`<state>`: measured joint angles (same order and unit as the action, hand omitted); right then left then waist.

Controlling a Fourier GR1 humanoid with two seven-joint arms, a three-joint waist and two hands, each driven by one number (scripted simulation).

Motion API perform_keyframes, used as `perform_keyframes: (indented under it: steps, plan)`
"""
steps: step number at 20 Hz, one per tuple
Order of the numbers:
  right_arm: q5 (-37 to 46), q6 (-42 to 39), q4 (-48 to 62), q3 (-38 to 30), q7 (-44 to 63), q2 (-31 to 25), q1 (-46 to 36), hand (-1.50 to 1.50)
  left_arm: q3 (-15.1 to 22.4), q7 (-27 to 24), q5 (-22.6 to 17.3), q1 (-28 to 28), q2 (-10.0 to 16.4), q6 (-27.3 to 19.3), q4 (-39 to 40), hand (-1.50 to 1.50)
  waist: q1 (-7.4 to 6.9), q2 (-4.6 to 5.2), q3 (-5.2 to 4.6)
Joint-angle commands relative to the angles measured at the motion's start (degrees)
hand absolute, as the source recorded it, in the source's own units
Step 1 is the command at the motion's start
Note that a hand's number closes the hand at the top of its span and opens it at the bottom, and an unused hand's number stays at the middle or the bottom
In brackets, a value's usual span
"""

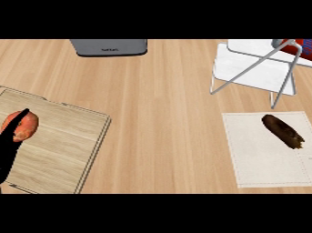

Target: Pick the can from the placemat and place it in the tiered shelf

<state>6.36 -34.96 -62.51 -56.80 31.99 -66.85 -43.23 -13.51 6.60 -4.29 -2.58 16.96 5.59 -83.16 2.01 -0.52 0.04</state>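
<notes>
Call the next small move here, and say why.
Probably just leave the red can alone and hold both arms clear. It lies in the tiered shelf at the upper right, partly cut off by the view's edge, no hand on it. The placemat holds only a brown item. The left hand rests open over the cutting board; the right hand is out of view.

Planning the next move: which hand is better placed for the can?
Probably right: the can sits far right at the shelf; the left hand is far left over the board. Right hand unseen.
</notes>
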Motion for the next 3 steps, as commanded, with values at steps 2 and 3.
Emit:
perform_keyframes:
  steps: [2, 3]
  plan:
    - [-4.13, -11.16, 8.94, -11.41, -3.58, -11.68, 7.64, -1.5, 0.09, -0.45, 0.04, -0.39, -0.32, 0.37, -0.14, 0.0, 0.18, 0.1, 0.07]
    - [-4.15, -11.48, 7.59, -13.26, -3.51, -11.13, 10.12, -1.5, 0.66, 1.33, 1.07, 1.29, -0.53, -0.87, -0.27, 0.0, -0.06, 0.16, 0.04]
